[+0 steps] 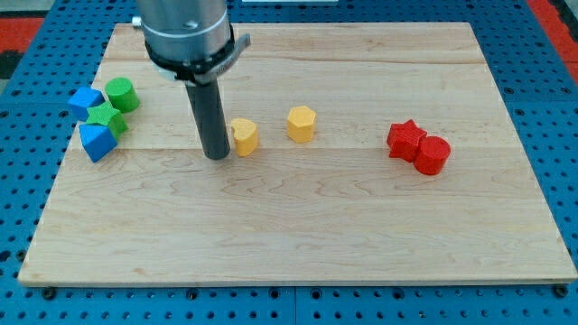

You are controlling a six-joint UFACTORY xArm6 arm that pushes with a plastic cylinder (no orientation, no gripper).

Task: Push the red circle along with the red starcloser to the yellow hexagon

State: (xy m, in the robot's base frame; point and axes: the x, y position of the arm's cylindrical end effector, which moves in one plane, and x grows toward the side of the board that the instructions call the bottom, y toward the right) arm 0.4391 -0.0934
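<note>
Blocks sit on a pale wooden worktop [298,235] with long grain lines, and a blue board full of small holes [27,181] lies under it. The red star [405,138] and the red circle [433,155] are at the view's right, touching each other, with the circle a bit lower and further right. The yellow hexagon [302,124] is near the middle, well apart from the two red blocks. Bare wood lies between them, so nothing stands in the way there. Just to the left of the hexagon is another yellow block [244,136]; its shape is hard to tell. The tool is a straight dark rod with no jaws to spread or press, and it holds nothing. Its tip [216,157] rests on the wood just beside this yellow block, on its left side, far from the red blocks. At the view's left edge four blocks crowd close together: a green round block [121,94], a green star-like block [107,118] and two blue blocks [85,101] [97,141]. All the blocks look smooth and chunky.
</note>
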